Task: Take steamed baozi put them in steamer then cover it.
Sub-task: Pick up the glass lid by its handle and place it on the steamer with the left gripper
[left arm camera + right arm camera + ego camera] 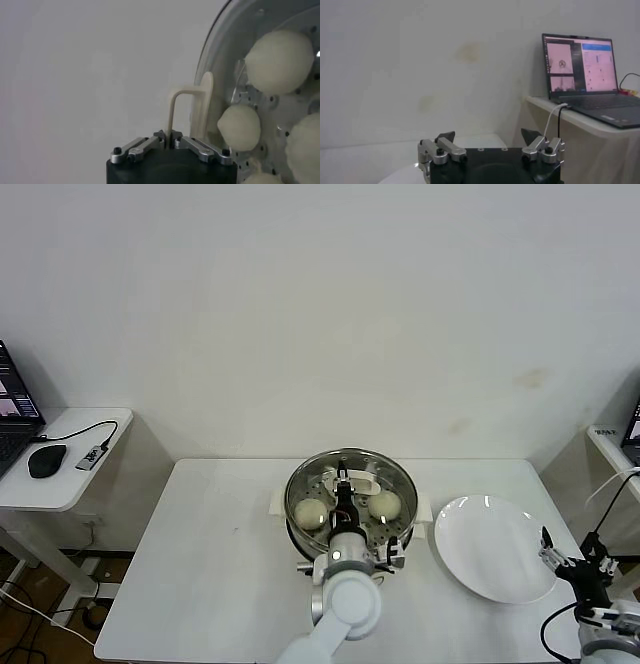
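Note:
The steamer (292,502), a shiny steel pot with white side handles, stands at the middle of the white table. The cover (350,459), a clear glass lid with a steel rim, lies over it. My left gripper (343,484) is shut on the cover's cream handle (192,107), with the jaws pinching its thin upright leg. Through the glass I see steamed baozi (310,512) on the perforated tray, another (385,504) beside it, and several in the left wrist view (279,61). My right gripper (572,544) hangs open and empty at the table's front right.
A flat white plate (490,559) lies right of the steamer, just beside the right gripper. A side table (60,484) with a mouse and a laptop stands at the left. Another shelf with an open laptop (585,70) is at the right.

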You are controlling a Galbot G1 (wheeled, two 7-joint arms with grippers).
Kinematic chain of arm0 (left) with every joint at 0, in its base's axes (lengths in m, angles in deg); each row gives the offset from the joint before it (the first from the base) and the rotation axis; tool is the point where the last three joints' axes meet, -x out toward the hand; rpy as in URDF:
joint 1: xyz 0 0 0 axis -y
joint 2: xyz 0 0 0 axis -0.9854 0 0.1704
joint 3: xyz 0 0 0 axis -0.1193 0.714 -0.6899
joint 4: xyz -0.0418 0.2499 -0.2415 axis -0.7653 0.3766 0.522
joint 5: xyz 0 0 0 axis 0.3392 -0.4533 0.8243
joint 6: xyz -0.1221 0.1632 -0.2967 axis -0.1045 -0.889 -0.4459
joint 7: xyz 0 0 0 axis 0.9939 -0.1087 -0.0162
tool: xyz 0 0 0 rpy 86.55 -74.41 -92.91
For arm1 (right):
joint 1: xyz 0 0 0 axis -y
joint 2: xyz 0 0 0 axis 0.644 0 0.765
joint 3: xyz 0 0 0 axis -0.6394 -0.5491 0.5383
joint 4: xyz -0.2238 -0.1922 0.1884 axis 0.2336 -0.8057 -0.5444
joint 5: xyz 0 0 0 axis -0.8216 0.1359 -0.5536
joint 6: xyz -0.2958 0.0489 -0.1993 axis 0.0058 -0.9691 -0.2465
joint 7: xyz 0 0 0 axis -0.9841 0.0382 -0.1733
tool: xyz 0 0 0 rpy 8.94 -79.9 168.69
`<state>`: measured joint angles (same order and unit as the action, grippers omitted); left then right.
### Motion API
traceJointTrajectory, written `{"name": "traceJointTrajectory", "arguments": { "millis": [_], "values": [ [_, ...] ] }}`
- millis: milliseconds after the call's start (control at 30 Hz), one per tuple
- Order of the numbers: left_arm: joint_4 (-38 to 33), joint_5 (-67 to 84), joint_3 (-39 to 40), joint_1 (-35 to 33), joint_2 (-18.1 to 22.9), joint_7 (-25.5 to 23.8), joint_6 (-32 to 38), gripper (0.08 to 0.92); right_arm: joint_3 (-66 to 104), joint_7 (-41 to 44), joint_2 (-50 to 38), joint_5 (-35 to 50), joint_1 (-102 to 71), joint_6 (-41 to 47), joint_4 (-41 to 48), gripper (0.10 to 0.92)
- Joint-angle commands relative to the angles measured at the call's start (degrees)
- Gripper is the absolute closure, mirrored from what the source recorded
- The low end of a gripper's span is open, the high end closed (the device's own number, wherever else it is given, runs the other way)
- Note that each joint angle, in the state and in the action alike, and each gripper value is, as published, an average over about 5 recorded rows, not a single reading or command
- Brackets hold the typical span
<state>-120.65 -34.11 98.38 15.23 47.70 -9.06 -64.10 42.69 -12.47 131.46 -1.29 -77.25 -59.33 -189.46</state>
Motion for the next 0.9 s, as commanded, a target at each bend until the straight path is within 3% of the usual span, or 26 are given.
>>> {"name": "traceJointTrajectory", "arguments": {
  "millis": [33, 733, 900],
  "values": [
    [0.6, -0.2, -0.3, -0.2, 0.0, 0.6, -2.3, 0.855, 0.0, 0.0, 0.0, 0.0, 0.0, -0.1, 0.0, 0.203],
    [0.8, 0.4, -0.1, -1.1, -0.1, 1.3, -1.8, 0.855, -0.2, 0.1, 0.2, -0.2, 0.0, -0.4, 0.3, 0.203],
    [-2.3, 0.7, 0.4, -1.8, -0.2, 0.8, -1.4, 0.782, -0.2, 0.1, 0.2, -0.2, 0.1, -0.4, 0.3, 0.203]
  ]
}}
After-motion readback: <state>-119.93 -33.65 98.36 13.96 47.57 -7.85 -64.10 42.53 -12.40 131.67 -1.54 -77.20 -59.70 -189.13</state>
